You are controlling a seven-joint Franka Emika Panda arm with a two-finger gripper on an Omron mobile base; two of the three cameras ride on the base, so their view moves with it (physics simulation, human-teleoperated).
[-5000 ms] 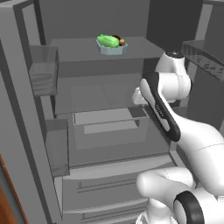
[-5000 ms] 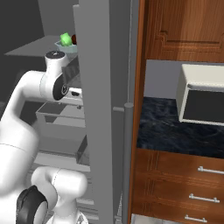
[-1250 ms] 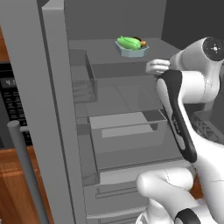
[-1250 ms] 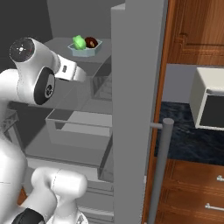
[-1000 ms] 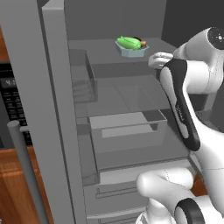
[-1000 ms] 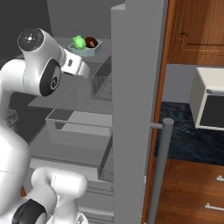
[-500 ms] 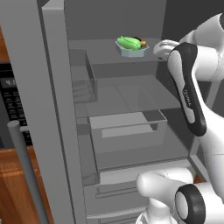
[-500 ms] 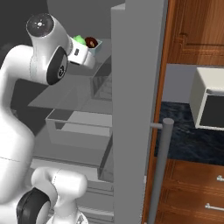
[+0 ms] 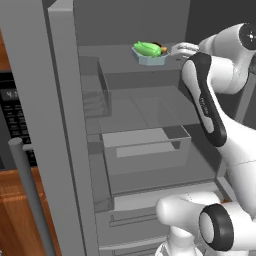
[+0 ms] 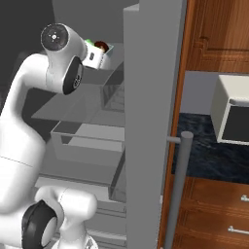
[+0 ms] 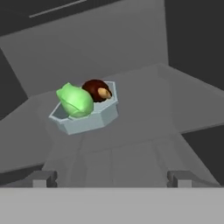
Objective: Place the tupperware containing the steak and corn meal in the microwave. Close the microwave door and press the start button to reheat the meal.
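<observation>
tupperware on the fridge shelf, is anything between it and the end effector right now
Nothing visible stands in the way. In the hand view the tupperware sits alone on the bare fridge shelf, ahead of the open end effector, and the stretch of shelf between them holds nothing. The end effector is not yet touching it.

Rendered home kitchen: open grey fridge [image 9: 65,125] with shelves and drawers mid-frame, brown wooden cabinet doors [image 10: 219,34] upper right, toaster oven on dark speckled worktop [image 10: 209,158], wooden drawers [image 10: 214,214] lower right, black keypad strip [image 9: 15,120] at left edge.
</observation>
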